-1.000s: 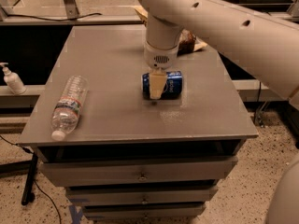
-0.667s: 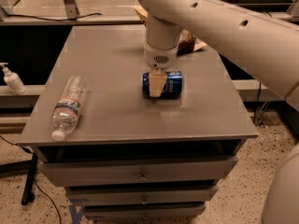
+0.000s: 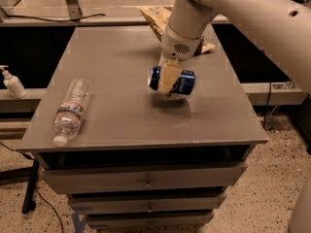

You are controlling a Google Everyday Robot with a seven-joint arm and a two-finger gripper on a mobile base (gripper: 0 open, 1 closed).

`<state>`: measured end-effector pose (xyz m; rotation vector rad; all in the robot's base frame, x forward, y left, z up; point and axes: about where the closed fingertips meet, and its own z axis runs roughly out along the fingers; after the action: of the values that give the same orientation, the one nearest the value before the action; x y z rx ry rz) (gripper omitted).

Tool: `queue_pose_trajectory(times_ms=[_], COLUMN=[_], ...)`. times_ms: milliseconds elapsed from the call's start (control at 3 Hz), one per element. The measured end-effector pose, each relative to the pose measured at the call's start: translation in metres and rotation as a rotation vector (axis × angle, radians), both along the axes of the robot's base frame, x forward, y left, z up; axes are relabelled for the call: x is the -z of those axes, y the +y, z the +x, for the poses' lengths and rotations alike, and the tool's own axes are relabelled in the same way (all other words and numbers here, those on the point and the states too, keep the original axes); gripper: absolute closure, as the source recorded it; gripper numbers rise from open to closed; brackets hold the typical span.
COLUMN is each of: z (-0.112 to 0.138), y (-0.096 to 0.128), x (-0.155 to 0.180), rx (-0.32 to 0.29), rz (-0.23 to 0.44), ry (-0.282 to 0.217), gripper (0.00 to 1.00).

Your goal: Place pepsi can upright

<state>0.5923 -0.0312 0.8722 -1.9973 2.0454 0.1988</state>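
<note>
Gripper point(image 3: 168, 77) over table middle: smooth cream plastic, clamped on pepsi can point(image 3: 185, 81). Can: shiny blue metal, silver end. Table point(image 3: 107, 57) top: flat, matt grey. Water bottle point(image 3: 71, 108): clear ribbed plastic. Snack bag point(image 3: 154, 17): crinkly, glossy.
</note>
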Motion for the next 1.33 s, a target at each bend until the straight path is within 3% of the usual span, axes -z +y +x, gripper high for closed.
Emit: queue_pose_trajectory(times_ms=[667,1000,1333], z=[-0.013,-0.018,-0.015], y=[-0.002,0.001,-0.001], x=[-0.079,-0.085,-0.080], rx=[-0.073,-0.081,-0.084], rz=[0.434,0.468,0.492], ry=[-0.060,-0.052,-0.103], gripper=[1.00,1.00,1.00])
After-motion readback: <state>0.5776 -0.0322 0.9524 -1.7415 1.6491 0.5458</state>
